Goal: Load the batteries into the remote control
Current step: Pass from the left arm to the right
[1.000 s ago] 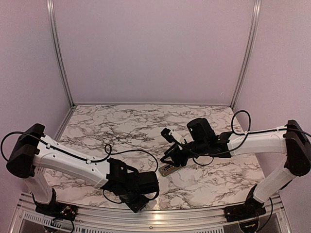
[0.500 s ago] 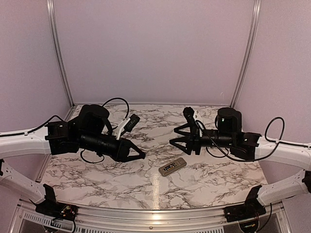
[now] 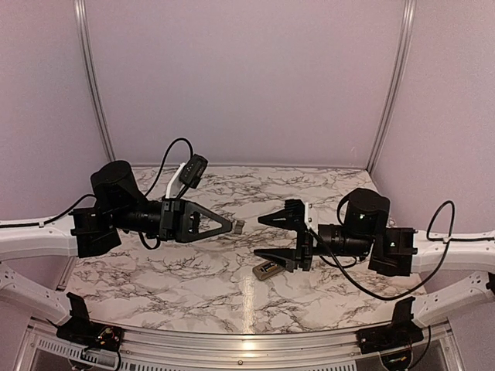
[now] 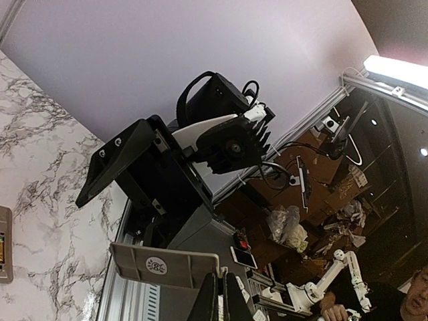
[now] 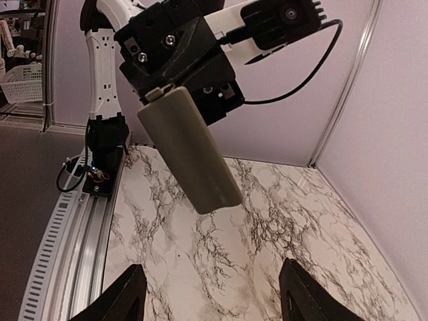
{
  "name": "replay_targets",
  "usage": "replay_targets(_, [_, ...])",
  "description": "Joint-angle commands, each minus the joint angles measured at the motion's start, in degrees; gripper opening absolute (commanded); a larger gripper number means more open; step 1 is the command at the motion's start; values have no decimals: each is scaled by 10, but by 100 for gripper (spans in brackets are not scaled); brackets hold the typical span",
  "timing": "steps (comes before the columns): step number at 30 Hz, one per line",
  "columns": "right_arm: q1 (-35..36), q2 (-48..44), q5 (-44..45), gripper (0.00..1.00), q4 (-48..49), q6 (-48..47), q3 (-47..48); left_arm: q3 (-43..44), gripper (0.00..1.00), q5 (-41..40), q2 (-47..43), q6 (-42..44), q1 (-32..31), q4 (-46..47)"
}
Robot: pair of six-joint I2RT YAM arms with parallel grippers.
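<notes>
Above the marble tabletop (image 3: 193,286), your left gripper (image 3: 230,226) clamps only one end of the grey battery cover (image 5: 190,150), which could slip near your wide-open, empty right gripper (image 3: 271,239).

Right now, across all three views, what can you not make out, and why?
Batteries: in the remote's open compartment, tiny in the top view and cut off in the left wrist view.
Remote control: tiny in the top view; cut by the left wrist view's left edge.
Grey flat piece clamped in the left gripper: a speck from above; right wrist view hides its far face.
Right gripper: open, but the right wrist view's bottom edge cuts off all but its fingertips.
</notes>
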Motion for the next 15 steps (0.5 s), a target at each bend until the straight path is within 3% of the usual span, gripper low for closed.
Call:
replay_targets(1, [42,13,70,66,12,-57,35,-17,0,36,7,-56,4,116])
replay_targets(5, [76,27,134,66,14,-83,50,-32,0,40,19,-96,4,177])
replay_targets(15, [106,56,172,65,14,-121,82,-50,0,45,43,-142,4,231])
